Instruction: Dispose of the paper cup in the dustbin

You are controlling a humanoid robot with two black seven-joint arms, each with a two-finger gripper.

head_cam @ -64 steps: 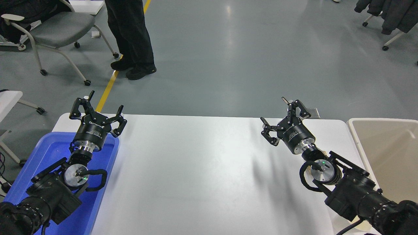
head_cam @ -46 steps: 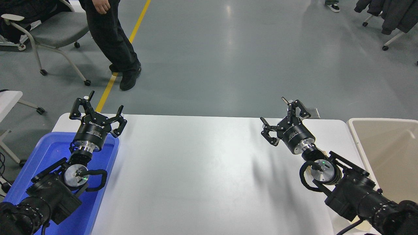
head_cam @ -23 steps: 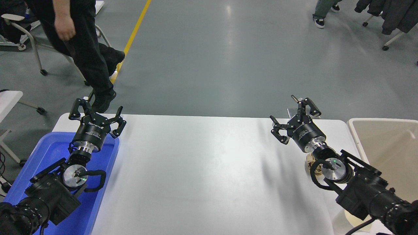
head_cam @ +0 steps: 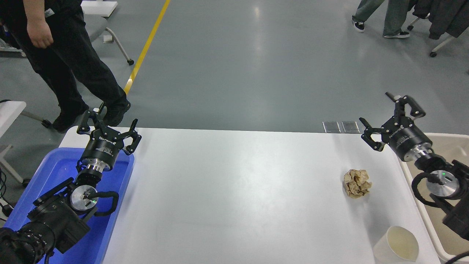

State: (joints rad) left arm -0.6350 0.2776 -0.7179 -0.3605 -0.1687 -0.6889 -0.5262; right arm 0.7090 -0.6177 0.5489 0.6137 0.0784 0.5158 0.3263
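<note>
The right gripper [head_cam: 391, 112], jaws apart and empty, has swung over the dustbin [head_cam: 408, 172], uncovering the paper cup [head_cam: 397, 246] beside its rim. The left gripper [head_cam: 108, 126] is parked, jaws apart.

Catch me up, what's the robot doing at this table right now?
Nothing is held. The right gripper hangs with jaws open over the table's far right corner, at the edge of the large beige plastic dustbin. The small white paper cup stands upright near the table's front right edge, untouched, with a crumpled brown paper ball further back. The left gripper is parked, jaws open, above the blue plastic tray. A person in black walks past the far left corner.
</note>
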